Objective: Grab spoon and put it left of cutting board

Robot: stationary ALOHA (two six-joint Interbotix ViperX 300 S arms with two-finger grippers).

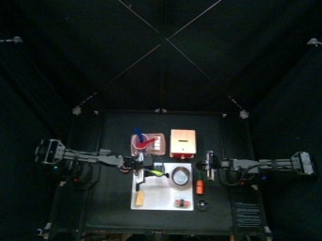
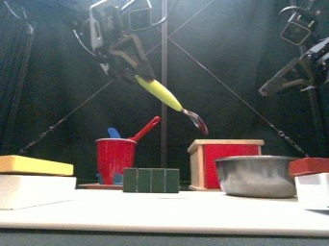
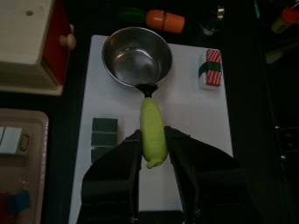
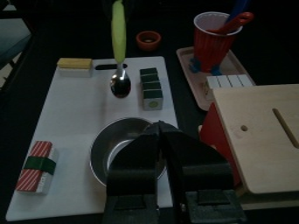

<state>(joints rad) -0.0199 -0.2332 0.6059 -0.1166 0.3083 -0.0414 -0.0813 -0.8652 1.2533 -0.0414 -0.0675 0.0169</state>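
The spoon (image 2: 164,96), with a yellow handle and a metal bowl, hangs tilted in the air, bowl end down. My left gripper (image 2: 133,67) is shut on its handle (image 3: 153,138), which sits between the jaws in the left wrist view. The spoon (image 4: 118,39) is above the far part of the white cutting board (image 4: 65,122). In the top view the spoon (image 1: 153,171) lies over the cutting board (image 1: 161,200) near the middle of its width. My right gripper (image 4: 160,131) hovers over the board's right side, jaws together and holding nothing.
On the board stand a steel bowl (image 3: 136,54), green blocks (image 4: 151,87), a yellow block (image 4: 75,64) and a red-and-green piece (image 3: 212,67). Beside it are a red cup (image 2: 117,159) with utensils, a red wooden box (image 2: 225,163) and a small orange item (image 4: 151,38).
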